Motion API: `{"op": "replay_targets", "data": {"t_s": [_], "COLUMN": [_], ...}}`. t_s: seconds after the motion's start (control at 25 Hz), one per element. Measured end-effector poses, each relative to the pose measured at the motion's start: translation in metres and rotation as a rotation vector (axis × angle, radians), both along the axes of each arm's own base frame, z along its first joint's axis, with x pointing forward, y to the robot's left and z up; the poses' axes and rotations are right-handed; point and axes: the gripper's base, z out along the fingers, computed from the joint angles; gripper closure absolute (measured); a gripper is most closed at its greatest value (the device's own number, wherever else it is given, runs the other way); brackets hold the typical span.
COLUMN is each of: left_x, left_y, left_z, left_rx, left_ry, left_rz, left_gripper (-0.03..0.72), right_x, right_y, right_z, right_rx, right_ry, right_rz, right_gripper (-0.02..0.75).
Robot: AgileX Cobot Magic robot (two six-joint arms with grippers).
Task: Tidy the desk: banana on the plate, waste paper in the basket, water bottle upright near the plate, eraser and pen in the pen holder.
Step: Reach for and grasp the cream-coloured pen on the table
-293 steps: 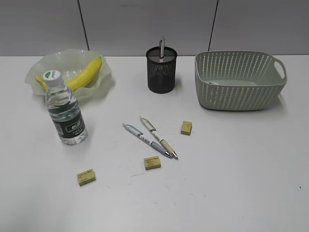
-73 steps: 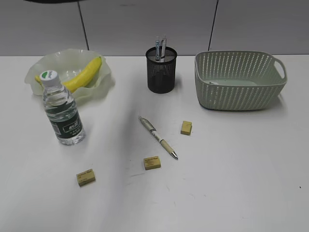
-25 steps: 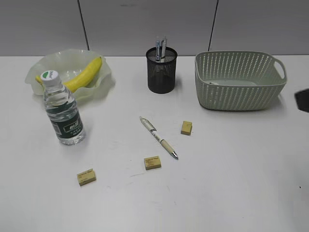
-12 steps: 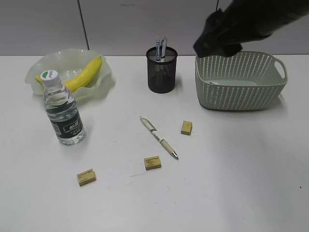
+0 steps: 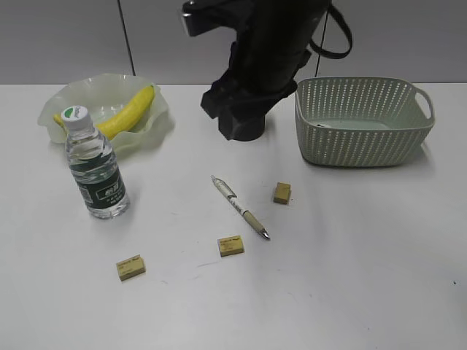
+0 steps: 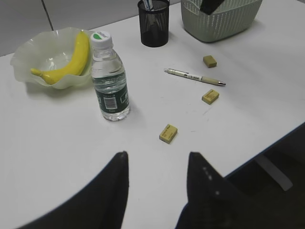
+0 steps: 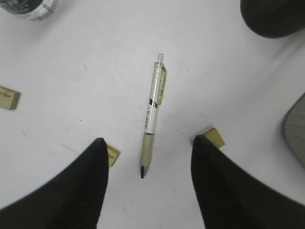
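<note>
Lying loose on the desk (image 5: 379,262) between two erasers (image 7: 212,137), the pen (image 7: 152,121) should be straddled mid-barrel by the right gripper (image 7: 148,188), whose jaws are held wide and empty (left gripper (image 6: 157,186) likewise).

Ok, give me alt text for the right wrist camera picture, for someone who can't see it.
Seen from above, a white pen lies on the white desk between the right gripper's open dark jaws. Three small yellow erasers lie around it: one at the left edge, one by each jaw.
</note>
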Motion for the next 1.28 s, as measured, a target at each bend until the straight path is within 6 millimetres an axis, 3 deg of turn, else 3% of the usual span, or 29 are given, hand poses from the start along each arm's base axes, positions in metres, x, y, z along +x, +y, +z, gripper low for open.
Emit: {"op": "replay_targets", "data": {"t_s": [0.2, 0.48, 0.64, 0.96, 1.28], "left_x": [0.0, 0.0, 0.0, -0.001, -0.001], "left_y": [-0.001, -0.001, -0.001, -0.001, -0.001], "left_z": [0.0, 0.0, 0.0, 0.0, 0.0], "left_rx": [-0.003, -0.003, -0.002, -0.006, -0.007], "left_ry": [0.002, 0.002, 0.002, 0.004, 0.004], "left_rz": [-0.007, -0.007, -0.007, -0.01, -0.011], "left_gripper": [0.379, 0.379, 0.379, 0.379, 0.379], "right_x": [0.021, 0.027, 0.031, 0.035, 0.034], "right_y": [0.016, 0.024, 0.026, 0.03, 0.03], "right_z": [-0.046, -0.115, -0.131, -0.141, -0.163], "right_rx": [-0.106, -0.208, -0.218, -0.196, -0.221], "right_ry": [0.124, 0.244, 0.244, 0.223, 0.268], "right_rz": [-0.037, -0.045, -0.058, -0.066, -0.071], "right_gripper": [0.272, 0.265, 0.264, 0.265, 0.325]}}
